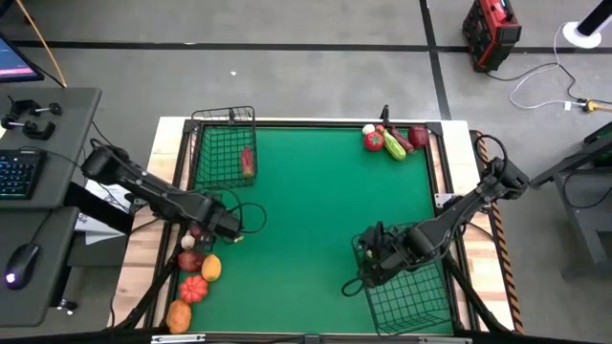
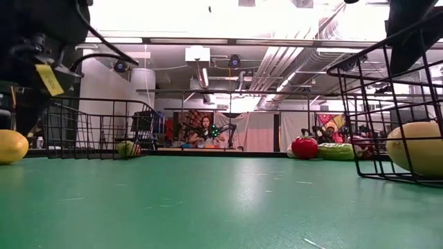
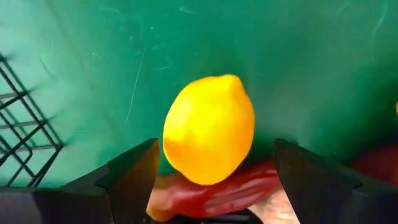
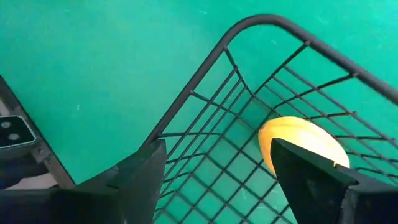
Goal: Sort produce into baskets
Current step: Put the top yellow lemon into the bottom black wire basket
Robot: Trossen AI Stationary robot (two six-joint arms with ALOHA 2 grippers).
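A yellow lemon (image 3: 208, 127) lies on the green mat, against a red piece (image 3: 217, 190). My left gripper (image 1: 228, 227) is open just above it, one finger on either side, touching nothing. Beside it is a pile of produce: a dark red piece (image 1: 191, 259), orange pieces (image 1: 211, 268) and a red one (image 1: 193, 288). The smaller basket (image 1: 212, 151) at the far left holds a red piece (image 1: 247, 161). My right gripper (image 1: 375, 253) is open and empty over the far left corner of the larger basket (image 1: 411, 291), which holds a yellow-orange piece (image 4: 301, 146).
More produce lies at the far right corner: a red piece (image 1: 373, 141), a green one (image 1: 395, 149), a dark red one (image 1: 418, 136) and a small white one (image 1: 368, 129). The middle of the green mat (image 1: 316, 210) is bare. People show in the room beyond the table (image 2: 206, 131).
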